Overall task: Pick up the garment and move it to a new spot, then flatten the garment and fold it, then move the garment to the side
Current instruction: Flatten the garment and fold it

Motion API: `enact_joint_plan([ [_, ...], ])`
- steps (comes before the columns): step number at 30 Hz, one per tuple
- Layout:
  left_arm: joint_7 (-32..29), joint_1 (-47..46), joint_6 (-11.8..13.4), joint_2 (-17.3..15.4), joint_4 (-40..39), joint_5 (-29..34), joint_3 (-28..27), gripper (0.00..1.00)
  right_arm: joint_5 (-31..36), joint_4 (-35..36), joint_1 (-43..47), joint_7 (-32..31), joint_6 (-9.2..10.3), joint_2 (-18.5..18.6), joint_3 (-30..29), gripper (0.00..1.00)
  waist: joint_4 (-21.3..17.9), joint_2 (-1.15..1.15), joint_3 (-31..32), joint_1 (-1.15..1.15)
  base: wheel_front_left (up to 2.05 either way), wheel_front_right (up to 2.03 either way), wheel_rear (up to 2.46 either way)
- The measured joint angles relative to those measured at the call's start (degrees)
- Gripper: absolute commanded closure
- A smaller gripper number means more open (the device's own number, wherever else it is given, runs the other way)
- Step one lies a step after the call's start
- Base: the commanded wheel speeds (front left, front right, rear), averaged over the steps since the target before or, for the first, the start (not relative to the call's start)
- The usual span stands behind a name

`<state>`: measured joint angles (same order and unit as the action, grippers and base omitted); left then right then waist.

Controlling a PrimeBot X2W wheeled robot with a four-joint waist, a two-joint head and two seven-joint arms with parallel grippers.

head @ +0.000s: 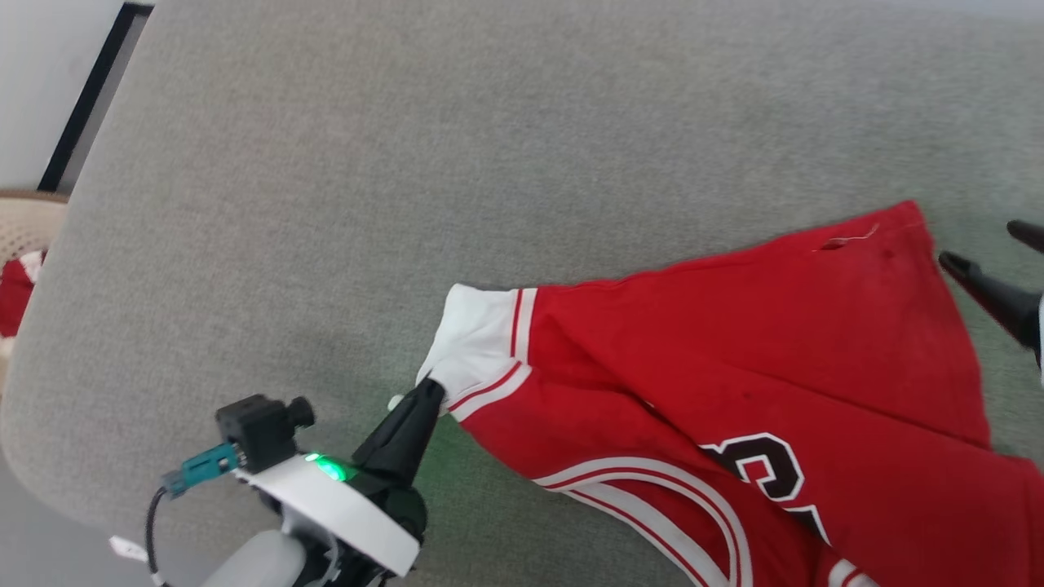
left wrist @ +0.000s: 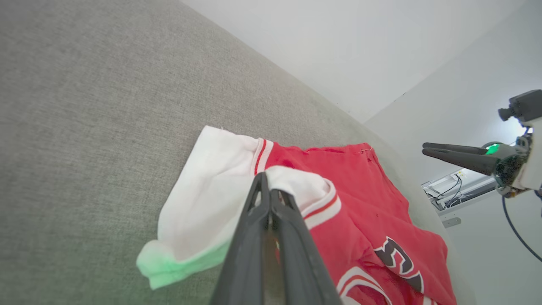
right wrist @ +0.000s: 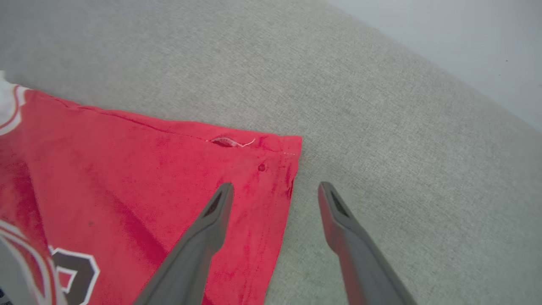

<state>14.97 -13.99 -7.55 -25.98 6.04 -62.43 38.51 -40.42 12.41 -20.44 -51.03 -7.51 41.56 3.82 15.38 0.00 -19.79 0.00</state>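
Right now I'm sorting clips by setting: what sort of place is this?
Likely an indoor lab or test room: the garment lies on a grey cloth-covered surface, with bare white walls and trailing cables.

It looks like a robot test room or lab rather than a home. The walls are bare, white and unfurnished, and white racking with loose cables stands against one of them. The counter is a broad slab with rounded corners, wrapped in plain grey cloth, over a smooth grey floor. A woven basket holding red cloth sits beside it. The right claw carries a small camera and exposed wiring.
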Motion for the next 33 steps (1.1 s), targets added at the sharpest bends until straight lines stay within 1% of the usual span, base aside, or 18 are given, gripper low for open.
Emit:
enact_joint_plan([
  [4,0.0,-1.8,0.0,1.4,0.2,0.6,1.0,1.00,1.0,-8.5,-6.5,-1.1,0.01,0.3,4.7,0.00,1.5,0.00,-1.8,0.00,0.00,0.00,0.00],
  [9,0.0,-2.3,0.0,2.5,0.5,0.6,0.8,1.00,1.5,-16.3,-10.6,-1.4,0.01,0.6,9.8,0.00,2.7,0.00,-3.6,0.00,0.00,0.00,0.00],
  [11,0.0,-2.4,0.0,3.1,0.6,0.6,0.8,1.00,1.0,-18.6,-12.1,-1.6,0.01,0.9,12.9,0.00,3.1,0.00,-4.4,0.00,0.00,0.00,0.00],
  [17,0.0,-3.5,0.0,3.9,0.9,0.6,1.2,1.00,-0.1,-19.8,-14.7,-2.7,0.23,2.5,19.2,0.00,3.5,0.00,-5.2,0.00,0.00,0.00,0.00],
  [18,0.0,-3.5,0.0,4.0,1.0,0.6,1.3,1.00,-0.4,-19.8,-15.1,-2.8,0.29,2.8,20.2,0.51,3.5,0.00,-5.2,0.00,0.00,0.00,0.00],
  [19,0.0,-3.6,0.0,4.0,1.0,0.6,1.4,1.00,-0.7,-19.9,-15.5,-2.9,0.29,3.2,21.0,0.69,3.6,0.00,-5.3,0.00,0.00,0.00,0.00],
  [20,0.0,-3.8,0.0,4.1,1.1,0.6,1.5,1.00,-1.1,-20.2,-15.6,-2.9,0.29,3.2,21.3,1.00,3.7,0.00,-5.2,0.00,0.00,0.00,0.00],
  [23,0.0,-4.1,0.0,4.2,1.3,0.5,1.6,1.00,-1.7,-20.9,-15.9,-2.4,0.26,2.9,22.3,1.00,3.7,0.01,-5.1,0.00,0.00,0.00,0.00],
  [27,0.0,-4.2,0.0,4.3,1.7,0.5,1.3,1.00,-2.7,-22.8,-16.0,0.1,0.01,1.8,22.8,1.00,3.6,0.00,-4.4,0.00,0.00,0.00,0.00],
  [30,0.0,-3.8,0.0,4.2,1.9,0.5,0.3,1.00,-3.6,-25.0,-16.4,2.5,0.01,0.6,21.7,1.00,3.2,0.00,-3.5,0.00,0.00,0.00,0.00],
  [33,0.0,-3.1,0.0,3.7,3.0,0.7,-1.3,1.00,-4.2,-26.8,-16.9,6.3,0.01,-1.5,20.0,1.00,2.5,0.00,-2.4,0.00,0.00,0.00,0.00],
])
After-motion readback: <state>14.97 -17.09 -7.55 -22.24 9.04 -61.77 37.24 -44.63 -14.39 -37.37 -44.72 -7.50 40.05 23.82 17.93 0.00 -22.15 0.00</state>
